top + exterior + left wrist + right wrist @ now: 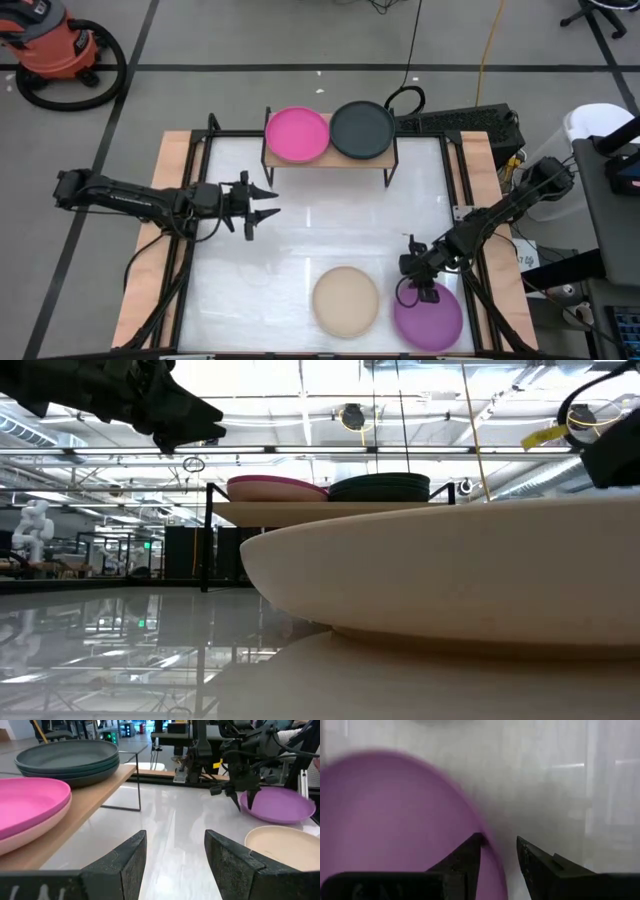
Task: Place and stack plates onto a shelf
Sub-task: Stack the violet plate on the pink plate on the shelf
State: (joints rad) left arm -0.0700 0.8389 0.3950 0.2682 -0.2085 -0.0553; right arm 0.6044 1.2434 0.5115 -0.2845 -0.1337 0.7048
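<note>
The shelf (330,160), a light-wood board on thin black metal legs, carries two stacks side by side. One is topped by a magenta plate (297,134) with a salmon pink plate (30,837) directly beneath it; the other is topped by a charcoal plate (362,129) resting on a dark teal plate (80,770). All are round, matte and shallow with a low raised rim.

In front of the shelf, on the glossy white counter (300,230), lie two single plates: a beige plate (346,300) and, just beside it, a purple plate (428,316), farther from the shelf's magenta end.

The right pincer (417,272) is low at the purple plate's rim on the side toward the shelf, its dark fingers parted and straddling the edge, one over the plate and one outside it; they have not closed on it.

The left pincer (262,203) hangs above the counter in front of the shelf's magenta end, released, with nothing between its fingers.
</note>
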